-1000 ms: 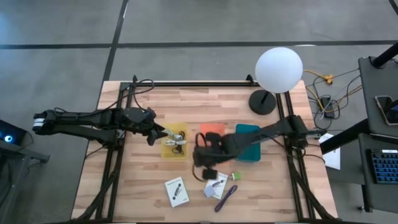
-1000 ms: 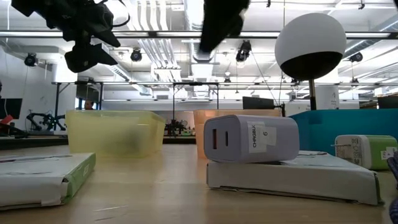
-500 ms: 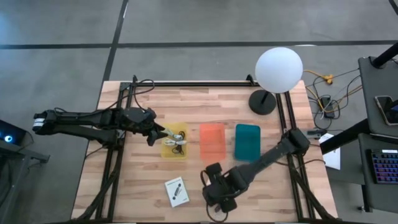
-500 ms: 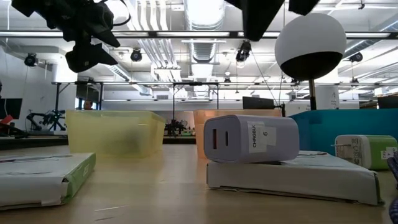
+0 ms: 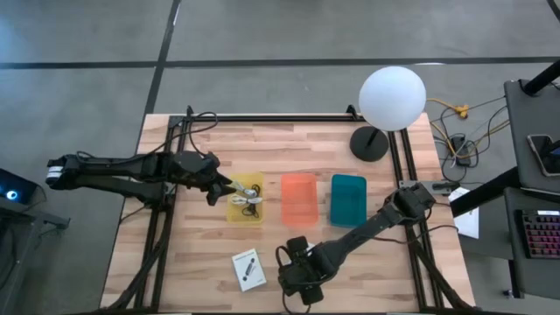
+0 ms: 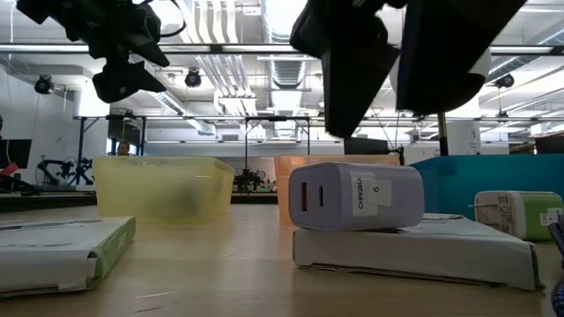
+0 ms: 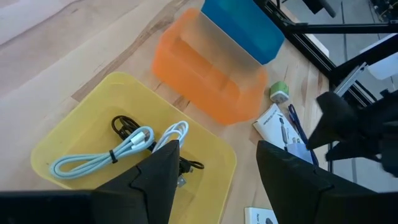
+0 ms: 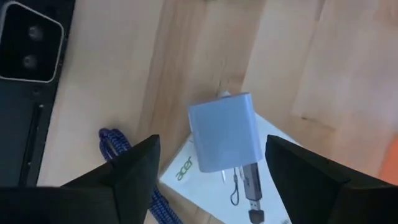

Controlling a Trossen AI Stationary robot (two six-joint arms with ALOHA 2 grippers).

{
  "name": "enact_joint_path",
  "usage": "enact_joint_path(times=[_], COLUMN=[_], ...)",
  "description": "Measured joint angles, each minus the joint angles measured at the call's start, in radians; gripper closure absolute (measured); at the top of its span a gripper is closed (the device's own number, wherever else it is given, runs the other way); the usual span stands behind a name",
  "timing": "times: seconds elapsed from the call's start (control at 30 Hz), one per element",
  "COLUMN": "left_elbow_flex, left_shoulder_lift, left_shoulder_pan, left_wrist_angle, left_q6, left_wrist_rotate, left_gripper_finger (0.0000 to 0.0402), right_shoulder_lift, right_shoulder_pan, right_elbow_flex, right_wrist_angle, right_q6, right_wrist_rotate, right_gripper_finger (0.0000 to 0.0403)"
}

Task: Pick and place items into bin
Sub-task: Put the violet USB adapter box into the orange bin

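Right end effector (image 8: 211,180), fingers (image 8: 134,180) spread wide and empty, poised above a pale blue-grey charger block (image 8: 225,132) that rests on a white card with dark print (image 8: 199,180); in the high view this end effector (image 5: 302,278) sits near the front edge of the wooden desk (image 5: 201,262) and hides those items. Purple strap (image 8: 127,158) lies just beside the card. Second white card (image 5: 248,269) lies apart, toward the left arm's side. Small green piece (image 7: 279,93) sits near the orange bin (image 5: 298,198).

Left end effector (image 7: 214,168), fingers (image 7: 158,177) apart and empty, hovers over the yellow bin (image 5: 245,198), which contains pale coiled cables (image 7: 118,152) and a black cable (image 7: 127,127). Yellow, orange and teal bin (image 5: 348,199) stand in a row across mid-desk. White globe lamp (image 5: 392,98) stands at the far right corner.
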Motion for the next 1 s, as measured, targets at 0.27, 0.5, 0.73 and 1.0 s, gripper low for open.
enact_joint_path(times=[0.27,0.5,0.73,1.0], left_elbow_flex=[0.0,0.0,0.0,-0.003], left_shoulder_lift=[0.0,0.0,0.0,0.0], left_shoulder_pan=[0.0,0.0,0.0,0.0], left_wrist_angle=[-0.003,-0.004,-0.004,-0.007], left_q6=[0.002,0.002,0.002,0.0], left_wrist_rotate=[0.02,0.023,0.023,0.023], left_gripper_finger=[0.0204,0.0204,0.0204,0.0204], right_shoulder_lift=[0.028,0.03,0.03,0.03], right_shoulder_pan=[-0.006,-0.018,-0.032,-0.038], right_elbow_flex=[-0.027,-0.041,-0.049,-0.052], right_wrist_angle=[-0.004,-0.007,-0.002,0.029], right_q6=[-0.022,-0.017,0.0,0.033], right_wrist_rotate=[-0.007,-0.025,-0.063,-0.067], right_gripper_finger=[0.0126,0.0127,0.0144,0.0189])
